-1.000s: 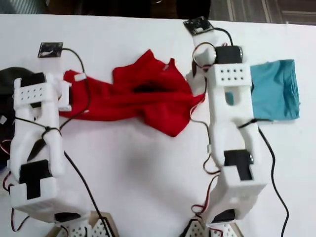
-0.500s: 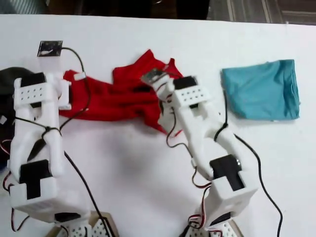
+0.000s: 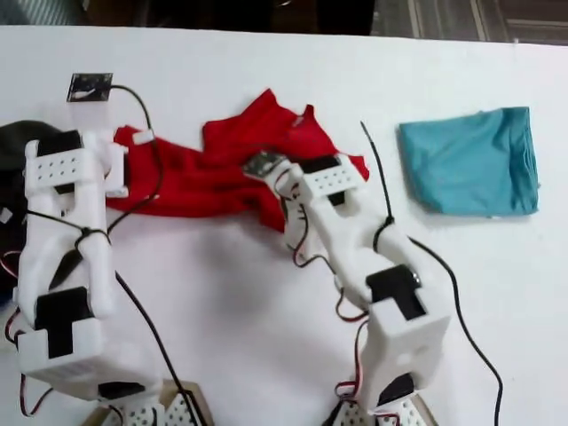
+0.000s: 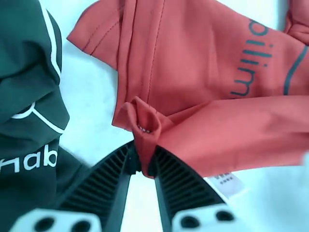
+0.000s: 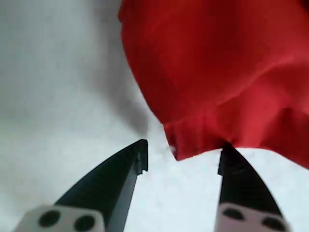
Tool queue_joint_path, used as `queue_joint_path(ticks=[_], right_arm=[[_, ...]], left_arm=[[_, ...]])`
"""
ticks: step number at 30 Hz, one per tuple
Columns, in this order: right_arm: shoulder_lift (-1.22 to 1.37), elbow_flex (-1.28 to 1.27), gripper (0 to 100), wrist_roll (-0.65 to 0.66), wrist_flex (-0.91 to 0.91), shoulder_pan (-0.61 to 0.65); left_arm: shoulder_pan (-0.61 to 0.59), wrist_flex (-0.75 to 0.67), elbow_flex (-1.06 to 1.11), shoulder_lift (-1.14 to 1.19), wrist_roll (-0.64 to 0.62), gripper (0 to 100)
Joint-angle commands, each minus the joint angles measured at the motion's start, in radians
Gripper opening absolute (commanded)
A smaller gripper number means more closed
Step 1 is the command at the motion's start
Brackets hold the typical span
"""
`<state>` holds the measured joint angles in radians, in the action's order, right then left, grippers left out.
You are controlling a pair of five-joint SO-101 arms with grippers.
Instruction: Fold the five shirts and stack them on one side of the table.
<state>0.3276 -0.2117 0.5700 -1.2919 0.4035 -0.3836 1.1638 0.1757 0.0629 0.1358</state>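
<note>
Red fabric is found across the middle of the white table (image 3: pixel 222 319): the red shirt (image 3: pixel 213 182) lies crumpled and unfolded between the two arms. At the end nearer the left arm, a raised fold of it is pinched tight in the left gripper (image 4: pixel 143 163), which is clamped on the cloth. The right gripper (image 5: pixel 183 151) is held spread, with its fingers apart on either side of a hemmed corner of the red shirt, low over the table. Contact with the cloth cannot be determined. A teal shirt (image 3: pixel 470 160), folded into a flat rectangle, is recorded at the right side of the table, well apart from the red one. A dark shirt (image 4: pixel 26 92) with white trim lies bunched at the left edge, just beside the left gripper.
</note>
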Motion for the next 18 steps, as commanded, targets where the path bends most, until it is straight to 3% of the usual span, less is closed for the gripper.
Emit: queue_joint_path(ticks=[1, 12, 17, 18], right_arm=[[0.039, 0.055, 23.7, 0.009, 0.022, 0.021], [0.194, 0.203, 22.4, 0.009, 0.018, 0.016], [0.196, 0.212, 0.5, 0.009, 0.018, 0.016], [0.191, 0.212, 2.2, 0.009, 0.016, 0.016]], left_arm=[[0.005, -0.015, -0.041, -0.028, 0.002, 3], [0.003, -0.009, -0.041, -0.028, 0.002, 3], [0.003, -0.009, -0.041, -0.028, 0.002, 3], [0.003, -0.011, -0.041, -0.028, 0.002, 3]])
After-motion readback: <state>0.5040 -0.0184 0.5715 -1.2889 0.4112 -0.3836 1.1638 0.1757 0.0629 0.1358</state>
